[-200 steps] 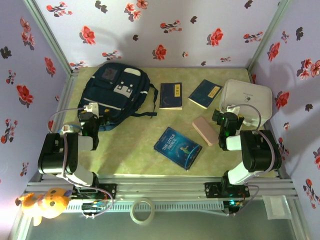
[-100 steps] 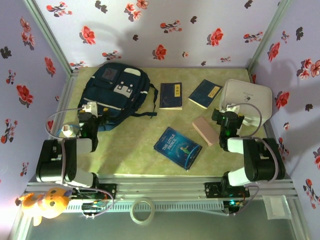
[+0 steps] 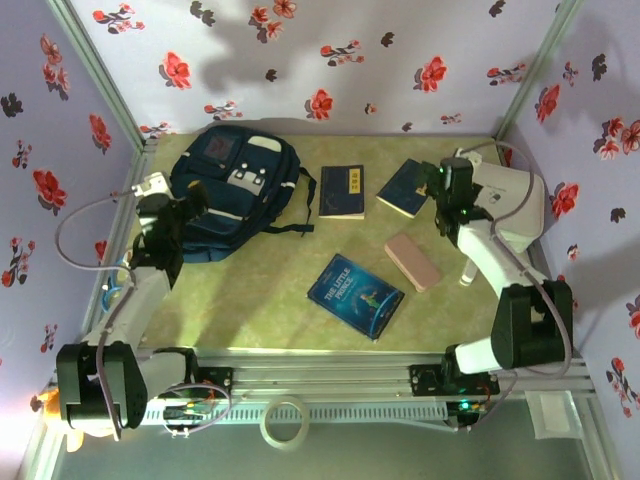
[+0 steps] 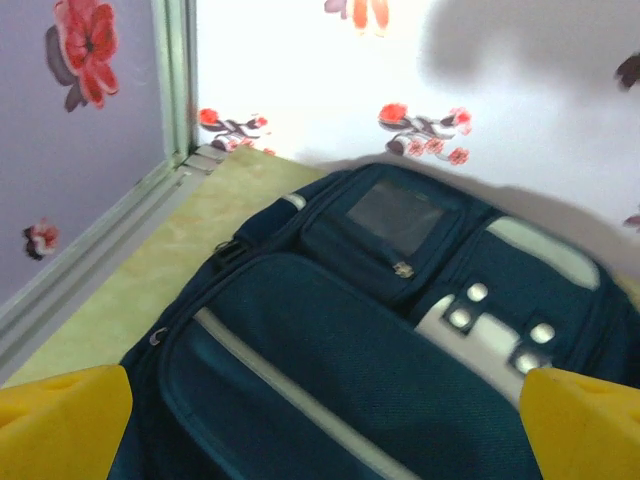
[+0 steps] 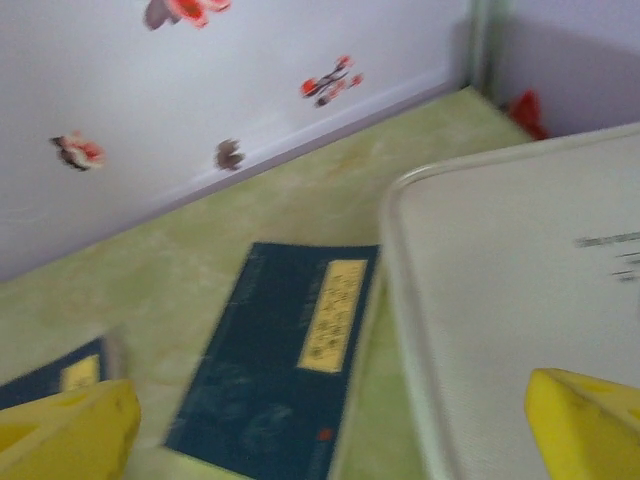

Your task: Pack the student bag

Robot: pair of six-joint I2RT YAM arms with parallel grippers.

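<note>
The student bag [image 3: 232, 188], a large navy-blue fabric backpack with white and grey patches and dark straps, lay flat with its front pockets facing up in the far-left corner of the pale green tabletop [image 3: 270, 300]. The left claw [image 3: 190, 207] hung over the bag's near-left side, its yellow fingers [image 4: 60, 425] spread wide with nothing gripped between them. The left wrist view looked across the bag's grey stripe and its white patch with round studs. Whether the fingers touched the fabric could not be told. The right claw [image 3: 437, 200] was near the far-right corner, over the place where a tilted dark blue softcover book with a yellow label [image 3: 410, 187] met a white rounded-square plastic box [image 3: 510, 205]. Its yellow fingers [image 5: 590, 425] also stood wide apart and held nothing. The white box sat against the right edge, and in the right wrist view the tilted book's corner lay just beside the box's rim. A second small dark blue book with a yellow label [image 3: 343, 191] lay near the far edge, close to the bag's trailing strap. A pink oblong pouch [image 3: 412, 262] lay toward the right edge, apart from both claws. A blue illustrated book [image 3: 355, 295] lay tilted near the middle of the tabletop, toward the near edge. A roll of clear tape [image 3: 285, 422] rested on the metal frame just beyond the near edge, between the two arm bases.
</note>
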